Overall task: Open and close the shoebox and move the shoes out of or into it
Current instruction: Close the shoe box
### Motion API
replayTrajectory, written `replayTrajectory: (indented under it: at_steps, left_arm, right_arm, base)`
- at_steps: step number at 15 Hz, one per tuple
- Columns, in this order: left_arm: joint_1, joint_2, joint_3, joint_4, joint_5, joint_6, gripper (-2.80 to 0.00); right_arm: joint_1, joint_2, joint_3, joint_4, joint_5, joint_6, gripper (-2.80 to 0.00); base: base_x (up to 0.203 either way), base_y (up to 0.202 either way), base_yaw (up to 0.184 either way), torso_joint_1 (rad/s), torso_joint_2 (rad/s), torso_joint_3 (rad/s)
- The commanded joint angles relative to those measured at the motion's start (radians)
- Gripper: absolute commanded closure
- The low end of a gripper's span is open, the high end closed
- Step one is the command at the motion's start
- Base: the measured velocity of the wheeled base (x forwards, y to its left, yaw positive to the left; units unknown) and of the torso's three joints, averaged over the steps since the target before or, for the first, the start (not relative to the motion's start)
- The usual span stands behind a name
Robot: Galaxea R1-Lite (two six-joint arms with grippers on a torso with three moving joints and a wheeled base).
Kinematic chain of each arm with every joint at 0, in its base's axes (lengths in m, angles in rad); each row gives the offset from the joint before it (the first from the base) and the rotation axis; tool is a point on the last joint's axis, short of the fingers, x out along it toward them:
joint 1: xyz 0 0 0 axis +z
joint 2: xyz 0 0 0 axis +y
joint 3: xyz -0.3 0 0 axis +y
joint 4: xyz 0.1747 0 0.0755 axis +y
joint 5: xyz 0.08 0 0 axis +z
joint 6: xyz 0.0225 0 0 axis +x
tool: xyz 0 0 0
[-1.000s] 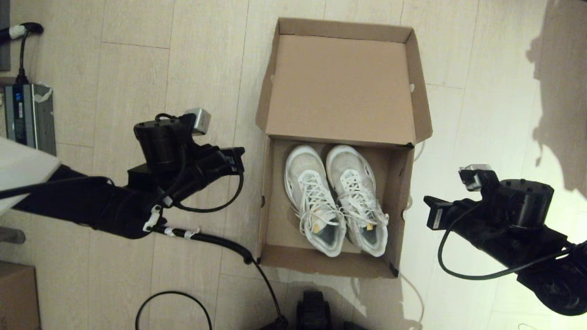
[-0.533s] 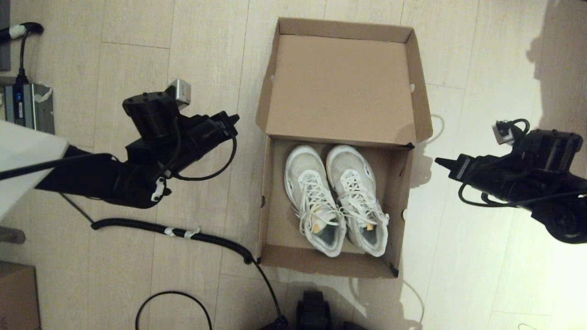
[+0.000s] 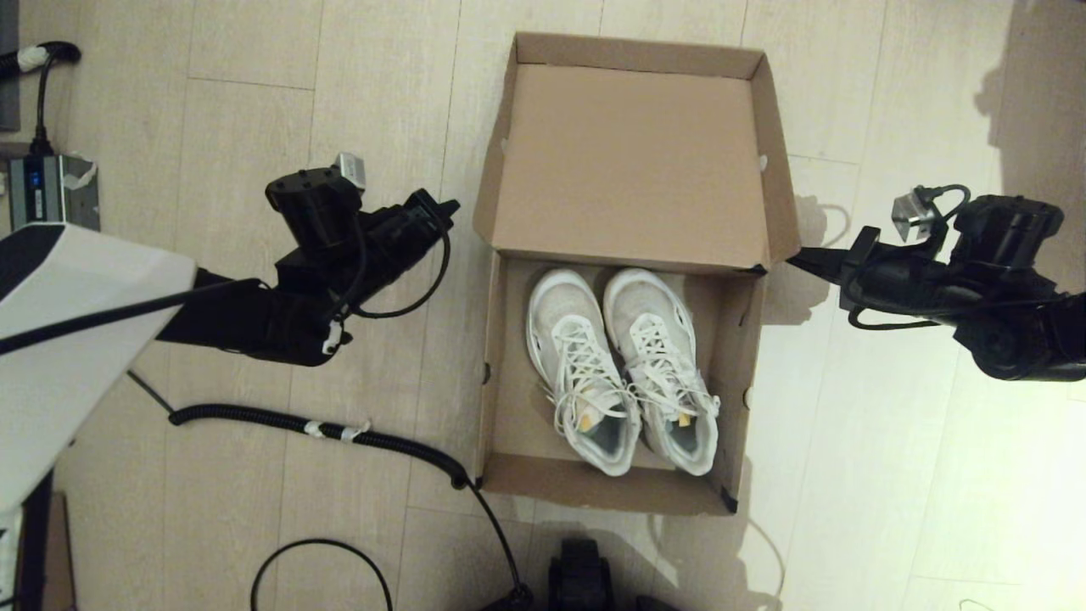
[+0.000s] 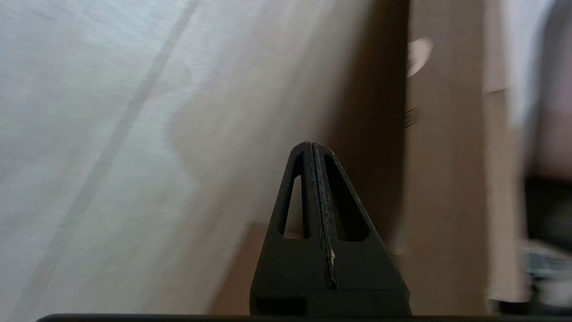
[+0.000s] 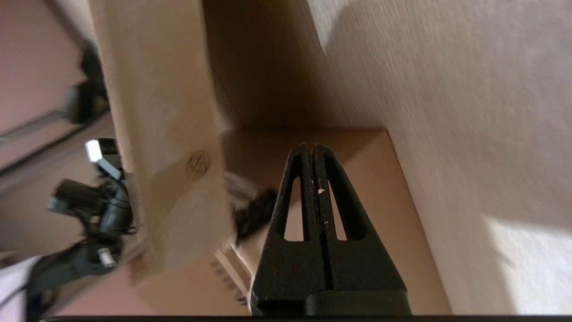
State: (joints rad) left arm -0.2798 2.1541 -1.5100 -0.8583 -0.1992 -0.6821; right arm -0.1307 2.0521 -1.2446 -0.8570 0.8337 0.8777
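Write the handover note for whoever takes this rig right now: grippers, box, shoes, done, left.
Left gripper: shut, empty, beside the shoebox lid's left flap.
Right gripper: shut, empty, tip at the lid's right flap near the hinge corner.
Shoebox: on the floor, lid folded fully open away from the robot.
Shoes: both inside, side by side, toes toward the lid.
Done: shoes are in.
Left: likely closing the lid, both grippers flanking it.

White shoes [image 3: 624, 369] in plain brown shoebox [image 3: 632, 161]
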Motion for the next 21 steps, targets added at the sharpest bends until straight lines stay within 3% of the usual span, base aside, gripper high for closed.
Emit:
replayTrajectory:
  at_steps: [1,4,11,17,21]
  left_arm:
    - [-0.002,0.027,-0.039,-0.008,-0.040,-0.042,0.00]
    - [-0.013,0.059,-0.093,-0.008,-0.112,-0.046,0.00]
    - [-0.076,0.073,-0.103,0.016,-0.108,-0.048,0.00]
    - [-0.078,0.022,0.066,-0.030,-0.107,-0.048,0.00]
    - [-0.075,-0.008,0.231,-0.134,-0.105,-0.047,0.00]
  right_arm:
    - [0.005,0.063,-0.040,-0.024,0.012,0.041,0.00]
    - [0.030,0.095,-0.098,-0.037,0.088,0.130,0.00]
    - [0.083,0.125,-0.141,-0.039,0.093,0.170,0.00]
    - [0.086,0.100,-0.051,-0.040,0.093,0.160,0.00]
    - [0.086,0.080,0.102,-0.147,0.093,0.167,0.00]
  base:
    - [0.000,0.000,0.000,0.000,0.00,0.000]
    - [0.000,0.000,0.000,0.000,0.00,0.000]
    - [0.000,0.000,0.000,0.000,0.00,0.000]
    - [0.000,0.000,0.000,0.000,0.00,0.000]
    - [0.000,0.000,0.000,0.000,0.00,0.000]
